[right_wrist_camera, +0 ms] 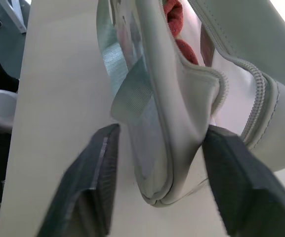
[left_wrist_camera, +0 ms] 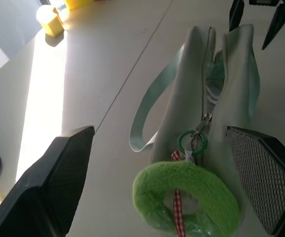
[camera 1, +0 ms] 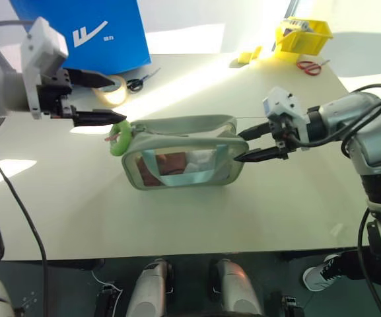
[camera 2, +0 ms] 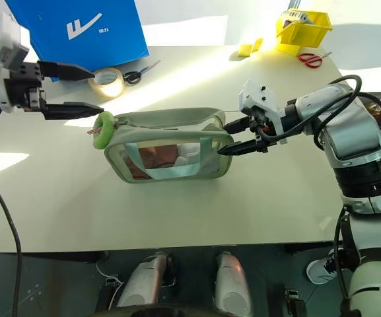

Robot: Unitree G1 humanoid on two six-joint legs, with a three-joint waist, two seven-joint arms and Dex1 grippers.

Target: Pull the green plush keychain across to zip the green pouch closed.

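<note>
The green pouch [camera 1: 182, 153] stands upright in the middle of the pale table [camera 1: 177, 224], its clear plastic wall facing the robot. Through that wall show something red-brown and something white (what they are cannot be told), crossed by a light teal strap [camera 1: 189, 177]. In the right wrist view the zip gapes at that end, with red stuff visible inside. The green plush keychain [camera 1: 119, 137] hangs at the pouch's left end, clipped to the zip pull. The left gripper [camera 1: 104, 99] is spread wide just beside the keychain, holding nothing. The right gripper [camera 1: 249, 144] has its fingers on either side of the pouch's right end, partly apart; whether they pinch the fabric cannot be told. A yellow bin [camera 1: 302, 36] stands at the far right corner.
</note>
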